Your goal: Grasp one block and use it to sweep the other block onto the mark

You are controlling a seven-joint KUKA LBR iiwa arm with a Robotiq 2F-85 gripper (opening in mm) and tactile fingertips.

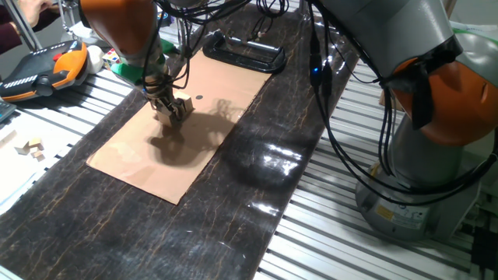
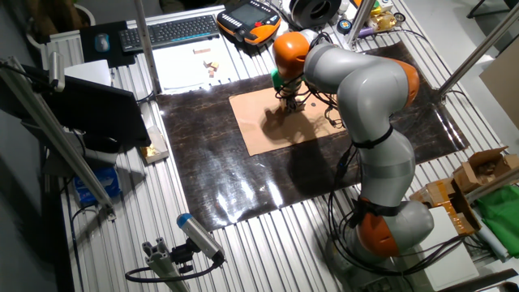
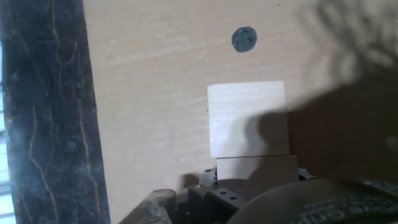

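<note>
My gripper (image 1: 170, 106) stands low over the tan cardboard (image 1: 140, 155), shut on a pale wooden block (image 3: 256, 168) that shows at the bottom of the hand view. The other pale block (image 3: 249, 118) lies flat on the cardboard, touching the side of the held block toward the mark. It also shows in one fixed view (image 1: 186, 102). The mark (image 3: 244, 38), a small black dot, lies a short way beyond the free block, apart from it, and shows in both fixed views (image 1: 199, 98). In the other fixed view my gripper (image 2: 292, 101) hides both blocks.
The cardboard lies on a dark mat (image 1: 233, 218). A black rectangular frame (image 1: 245, 53) lies beyond the cardboard's far end. An orange teach pendant (image 1: 47, 66) and small wooden pieces (image 1: 31, 146) sit on the left. The arm's base (image 1: 420, 163) stands on the right.
</note>
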